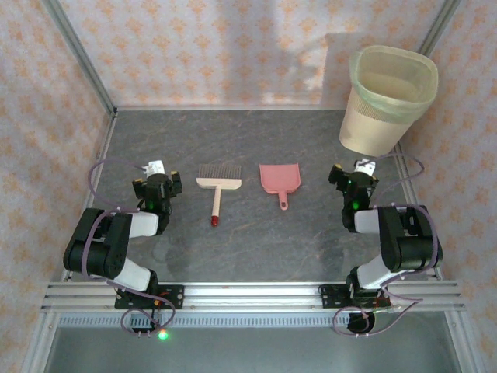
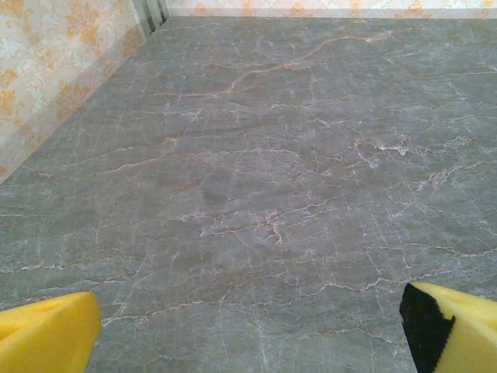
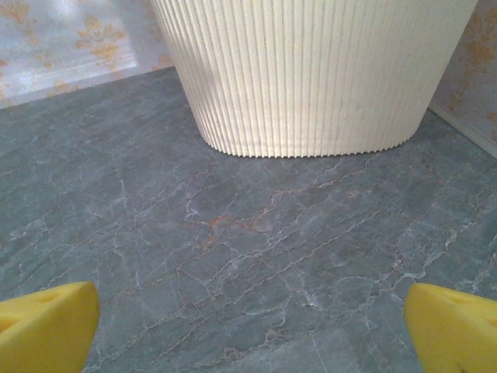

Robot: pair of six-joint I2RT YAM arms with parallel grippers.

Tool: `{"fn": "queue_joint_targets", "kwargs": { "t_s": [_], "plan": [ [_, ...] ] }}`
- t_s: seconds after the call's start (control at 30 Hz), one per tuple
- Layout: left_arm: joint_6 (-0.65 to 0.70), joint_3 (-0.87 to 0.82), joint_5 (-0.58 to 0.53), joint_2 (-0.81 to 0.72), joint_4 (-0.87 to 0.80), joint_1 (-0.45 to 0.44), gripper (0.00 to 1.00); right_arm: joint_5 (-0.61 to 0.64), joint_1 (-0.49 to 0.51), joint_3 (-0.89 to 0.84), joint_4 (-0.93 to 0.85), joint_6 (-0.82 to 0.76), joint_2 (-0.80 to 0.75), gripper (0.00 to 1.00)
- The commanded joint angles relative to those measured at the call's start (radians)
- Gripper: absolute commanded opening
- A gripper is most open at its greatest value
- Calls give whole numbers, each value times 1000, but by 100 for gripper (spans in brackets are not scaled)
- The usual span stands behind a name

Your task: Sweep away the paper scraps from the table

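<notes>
The paper scraps are out of view. The dark grey stone-patterned table (image 1: 256, 249) lies bare in front of both arms. My left gripper (image 1: 157, 183) hovers low at the table's left, left of the brush, and is open; its yellow fingertips (image 2: 46, 330) frame bare table (image 2: 256, 155) in the left wrist view. My right gripper (image 1: 355, 180) sits at the right, just right of the dustpan, also open with nothing between its yellow fingertips (image 3: 46, 326). Ahead of it the table (image 3: 256, 249) runs up to the bin.
A wooden brush (image 1: 217, 186) with a red-tipped handle lies flat mid-table. Beside it lies a pink dustpan (image 1: 279, 179), handle toward me. A ribbed cream waste bin (image 1: 387, 101) with a green liner stands at the back right, close ahead of the right gripper (image 3: 311, 70). Floral walls enclose three sides.
</notes>
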Motion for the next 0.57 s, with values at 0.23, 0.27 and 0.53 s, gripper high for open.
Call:
{"fn": "queue_joint_targets", "kwargs": {
  "t_s": [0.23, 0.27, 0.53],
  "plan": [
    [6, 20, 6, -4, 33, 1, 100, 70, 30, 2, -5, -36, 7, 99],
    [5, 21, 7, -4, 33, 3, 100, 70, 29, 2, -5, -38, 6, 99],
    [7, 19, 9, -4, 36, 4, 100, 74, 33, 1, -2, -38, 7, 99]
  ]
}}
